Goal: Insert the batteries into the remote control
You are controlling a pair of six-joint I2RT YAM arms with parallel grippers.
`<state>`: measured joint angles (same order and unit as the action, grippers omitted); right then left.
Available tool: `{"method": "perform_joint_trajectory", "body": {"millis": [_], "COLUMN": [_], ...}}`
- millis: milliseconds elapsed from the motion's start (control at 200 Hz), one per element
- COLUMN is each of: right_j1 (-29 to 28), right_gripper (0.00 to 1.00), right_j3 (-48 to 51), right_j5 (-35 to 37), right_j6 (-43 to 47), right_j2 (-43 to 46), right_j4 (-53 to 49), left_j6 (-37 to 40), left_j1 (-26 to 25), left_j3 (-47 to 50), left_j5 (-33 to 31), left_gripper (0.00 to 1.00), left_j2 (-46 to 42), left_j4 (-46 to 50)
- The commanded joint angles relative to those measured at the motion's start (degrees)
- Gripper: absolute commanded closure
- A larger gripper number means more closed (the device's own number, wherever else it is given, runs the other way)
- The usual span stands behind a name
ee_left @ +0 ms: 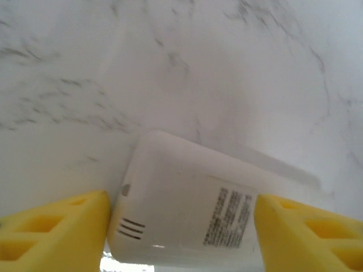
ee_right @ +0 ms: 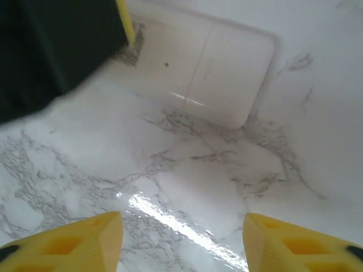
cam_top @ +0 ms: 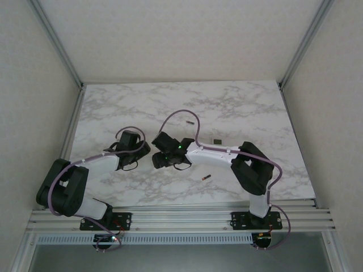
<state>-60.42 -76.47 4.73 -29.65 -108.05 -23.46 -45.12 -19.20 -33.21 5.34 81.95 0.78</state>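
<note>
The marble table [cam_top: 255,107] is seen from above with both arms bent inward, and the two grippers are placed close together left of the table's middle.

In the left wrist view, the left gripper [ee_left: 181,198] is held low over the remote control [ee_left: 181,170]. The remote is laid flat on the table, with its plain white back turned up; a printed label and three small slots can be seen on it. The jaws are spread wide, with one yellow finger [ee_left: 57,232] set at each side of the remote's near end. The left-hand finger is seen just beside the casing's edge, and no squeeze on the casing can be made out.

The right gripper [ee_right: 181,218] is held above the table, its jaws likewise spread wide, with only bare marble between them. In that view the remote is seen beyond the fingers, its left part overlapped by the black body of the left gripper.

Two batteries can be made out in the top view, both lying loose on the marble and apart from the grippers. The far battery [cam_top: 190,122] is placed beyond the right gripper. The near battery [cam_top: 207,178] is placed right of that gripper, on the near side of the right forearm. A small dark object [cam_top: 216,140] is seen between them, too small to be identified.
</note>
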Motion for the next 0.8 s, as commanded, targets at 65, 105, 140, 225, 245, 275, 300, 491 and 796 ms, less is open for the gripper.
{"method": "perform_joint_trajectory", "body": {"millis": [65,105,140,225,245,275,300,491,796], "right_j1": [0.2,0.4,0.8,2.1,2.4,2.9,3.5,7.9,8.9], "right_gripper": [0.01,0.01,0.01,0.01,0.01,0.01,0.01,0.01,0.12], "right_j3": [-2.6,-3.8,-5.5,-10.1,-11.0,-12.1,-12.7,-15.1,-25.1], "right_j5": [7.0,7.1,7.1,4.4,4.1,3.3,2.1,-10.5,-15.8], "right_j6": [27.8,33.2,37.0,44.8,46.3,48.5,50.0,60.5,64.5], "right_j2": [-2.7,-4.1,-5.6,-9.2,-9.9,-10.9,-11.6,-14.5,-24.7], "right_j4": [-1.6,-2.4,-3.4,-5.7,-5.9,-5.8,-5.7,-4.6,-13.2], "left_j6": [-1.0,-1.4,-2.0,-3.5,-3.8,-4.5,-5.0,-6.0,-7.3], "left_j1": [-1.0,-0.6,-0.3,0.9,1.2,1.9,2.5,4.3,4.6], "left_j3": [-1.6,-1.3,-1.0,0.0,0.4,1.1,1.6,5.7,7.8], "left_j5": [-3.0,-3.9,-4.6,-5.3,-5.3,-5.3,-5.2,-2.8,0.6], "left_gripper": [0.14,0.12,0.10,0.08,0.08,0.08,0.08,0.07,0.04], "left_j2": [-9.1,-11.9,-14.2,-20.4,-21.9,-24.2,-26.2,-39.2,-43.0], "left_j4": [10.6,11.7,12.9,15.6,16.1,16.8,17.5,19.8,20.5]}}
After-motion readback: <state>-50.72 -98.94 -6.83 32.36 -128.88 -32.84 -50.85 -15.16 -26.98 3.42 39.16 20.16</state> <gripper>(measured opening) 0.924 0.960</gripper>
